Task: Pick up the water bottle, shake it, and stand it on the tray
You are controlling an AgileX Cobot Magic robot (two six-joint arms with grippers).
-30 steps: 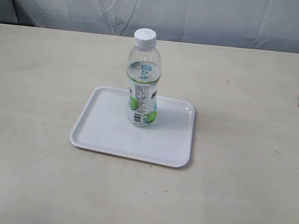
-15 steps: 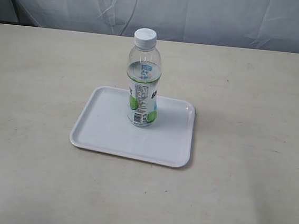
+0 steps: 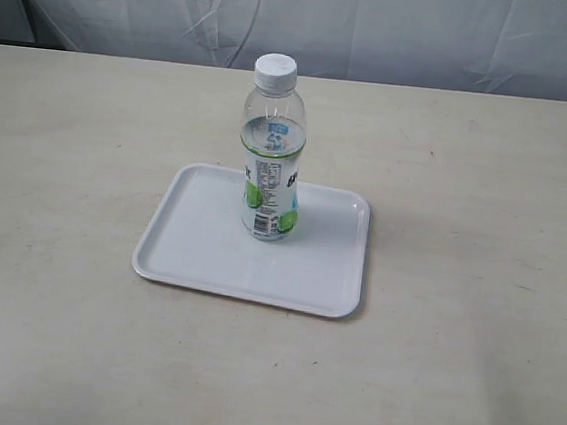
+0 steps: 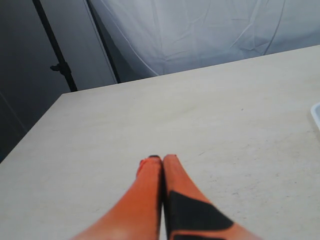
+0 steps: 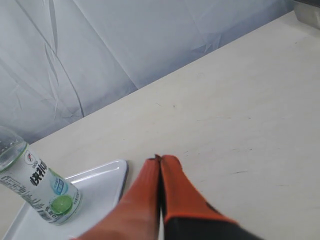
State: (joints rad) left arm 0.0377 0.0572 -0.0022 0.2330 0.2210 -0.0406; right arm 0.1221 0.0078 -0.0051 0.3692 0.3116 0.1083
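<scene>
The water bottle, clear with a white cap and a green, white and blue label, stands upright on the white tray, near its far side. No gripper touches it. Neither arm appears in the exterior view. My right gripper is shut and empty above the bare table, with the bottle and a tray corner off to one side. My left gripper is shut and empty over the table, with only a sliver of the tray's edge in its view.
The beige table runs wide on all sides of the tray. A white cloth backdrop hangs behind the far edge. A dark stand rises beyond the table's corner in the left wrist view.
An orange gripper tip at the right edge of the exterior view a second ago has withdrawn out of frame. The bottle and tray have not moved.
</scene>
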